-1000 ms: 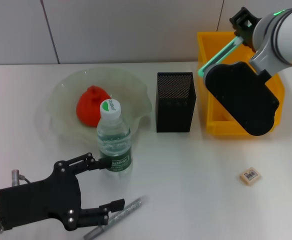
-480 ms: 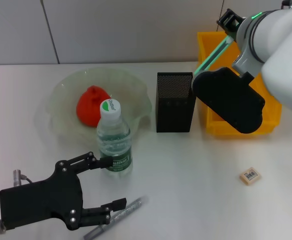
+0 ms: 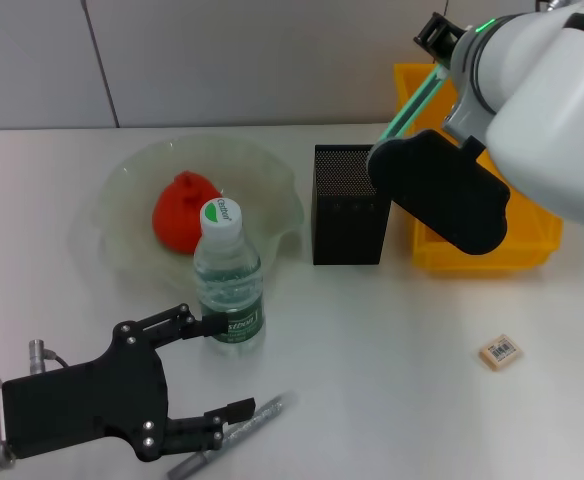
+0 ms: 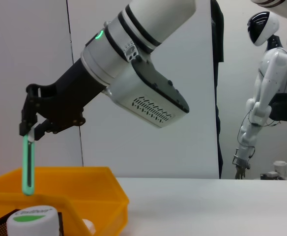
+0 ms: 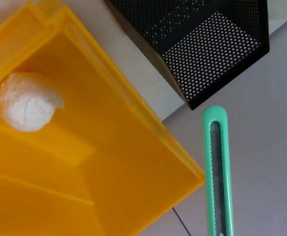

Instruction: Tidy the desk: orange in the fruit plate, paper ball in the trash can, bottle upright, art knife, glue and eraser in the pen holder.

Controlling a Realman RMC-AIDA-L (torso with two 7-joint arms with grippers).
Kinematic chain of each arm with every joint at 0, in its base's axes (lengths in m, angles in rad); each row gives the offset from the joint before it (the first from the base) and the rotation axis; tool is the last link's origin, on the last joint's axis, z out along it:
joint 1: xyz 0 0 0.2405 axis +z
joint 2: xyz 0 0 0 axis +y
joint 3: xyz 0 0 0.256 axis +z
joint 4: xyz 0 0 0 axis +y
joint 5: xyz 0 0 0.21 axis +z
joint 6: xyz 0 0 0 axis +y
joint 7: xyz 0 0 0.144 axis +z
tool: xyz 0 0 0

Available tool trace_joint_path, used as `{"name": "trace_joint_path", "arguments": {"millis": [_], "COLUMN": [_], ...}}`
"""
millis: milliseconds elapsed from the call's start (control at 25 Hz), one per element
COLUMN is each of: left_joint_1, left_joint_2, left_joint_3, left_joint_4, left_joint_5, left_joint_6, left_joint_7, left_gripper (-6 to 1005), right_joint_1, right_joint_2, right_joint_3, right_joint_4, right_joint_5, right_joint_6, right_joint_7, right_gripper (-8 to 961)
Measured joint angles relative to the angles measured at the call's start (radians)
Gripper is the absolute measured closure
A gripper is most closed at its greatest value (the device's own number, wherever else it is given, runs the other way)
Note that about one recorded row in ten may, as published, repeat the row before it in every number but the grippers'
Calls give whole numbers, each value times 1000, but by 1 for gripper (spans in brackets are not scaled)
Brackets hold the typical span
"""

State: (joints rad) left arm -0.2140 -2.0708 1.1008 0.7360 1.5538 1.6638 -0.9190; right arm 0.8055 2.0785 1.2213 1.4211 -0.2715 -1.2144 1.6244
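Your right gripper (image 4: 31, 132) has its jaws clamped on the top end of the green knife (image 3: 413, 108), which hangs tilted with its lower tip above the gap between the holder (image 3: 350, 204) and the yellow bin (image 3: 534, 250). In the right wrist view the knife (image 5: 218, 169) sits just off the holder's (image 5: 217, 44) rim, not over the opening yet. Let go here and it likely drops between holder and bin, or into the bin with the paper ball (image 5: 26, 102) (wrong container). Come down tilted and the tip may catch the mesh rim and tip the holder, since it is light and free-standing. Shift further over the opening and straighten before you lower.

Left gripper (image 3: 177, 375) rests low on the bench (image 3: 392, 350), jaws apart, one finger just beside the upright bottle (image 3: 228, 275) and the other near the grey glue stick (image 3: 234, 432). Any sweep from it could knock the bottle over again or roll the glue off the near edge. I can't tell if the finger touches the bottle's label.

Orange (image 3: 179, 210) lies in the plate (image 3: 272, 170). Eraser (image 3: 500, 352) sits alone on the bench, well apart from both arms.
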Motion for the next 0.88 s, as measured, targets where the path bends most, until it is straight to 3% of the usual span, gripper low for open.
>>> {"name": "trace_joint_path", "arguments": {"millis": [360,880], "left_joint_1": [-26,-43], "left_joint_2": [0,1], "left_joint_3": [-5,-7], "left_joint_4": [-37,-96], "left_joint_5": [0,-7], "left_joint_6": [-2,-3], "left_joint_7": [23,64], "left_gripper": [165,165], "right_joint_1": [38,37], "right_joint_2": [3,6], "right_joint_3": [-14,-27], "right_joint_4": [-70,-123], "right_joint_5": [11,63], "right_joint_6": [41,133], "right_joint_7": [17,16], "right_gripper": [776,771]}}
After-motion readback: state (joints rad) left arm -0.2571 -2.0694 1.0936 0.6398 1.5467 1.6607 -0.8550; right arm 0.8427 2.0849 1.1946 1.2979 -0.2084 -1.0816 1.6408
